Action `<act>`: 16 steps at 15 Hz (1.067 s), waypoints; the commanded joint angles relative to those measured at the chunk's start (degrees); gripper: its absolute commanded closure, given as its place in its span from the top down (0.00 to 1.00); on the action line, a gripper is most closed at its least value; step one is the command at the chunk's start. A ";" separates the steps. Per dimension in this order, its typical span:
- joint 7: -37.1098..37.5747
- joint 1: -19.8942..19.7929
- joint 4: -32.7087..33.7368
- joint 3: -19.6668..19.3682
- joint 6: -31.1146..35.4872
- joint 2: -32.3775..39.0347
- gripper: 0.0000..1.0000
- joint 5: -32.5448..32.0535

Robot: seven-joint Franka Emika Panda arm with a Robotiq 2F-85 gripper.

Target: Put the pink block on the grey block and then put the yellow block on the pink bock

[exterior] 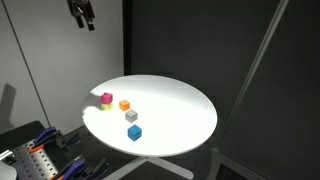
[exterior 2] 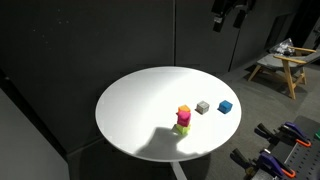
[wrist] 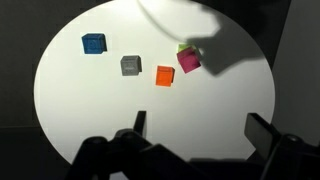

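The pink block (wrist: 189,61) lies on top of the yellow block on the white round table (wrist: 90,110). The grey block (wrist: 130,65) lies apart from them, between the orange and blue cubes. In both exterior views the pink block rests on the yellow block and the grey block (exterior: 131,116) (exterior 2: 202,107) rests on the table. The yellow block (exterior 2: 180,130) shows in both of them. My gripper (wrist: 200,125) is open and empty, high above the table (exterior: 82,12) (exterior 2: 231,14).
An orange cube (wrist: 165,76) sits between the pink and grey blocks. A blue cube (wrist: 94,43) lies beyond the grey one. Tool racks (exterior: 40,155) stand beside the table, with a wooden chair (exterior 2: 280,62) nearby. Dark curtains surround the table.
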 commanded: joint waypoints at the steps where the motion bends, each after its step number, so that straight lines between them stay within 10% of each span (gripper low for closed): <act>1: -2.59 0.36 2.57 -3.41 3.38 4.48 1.00 3.50; 7: -9.47 1.06 2.12 -7.83 8.69 9.59 1.00 11.21; 16: -6.10 -0.51 2.68 -7.04 9.20 18.69 1.00 6.48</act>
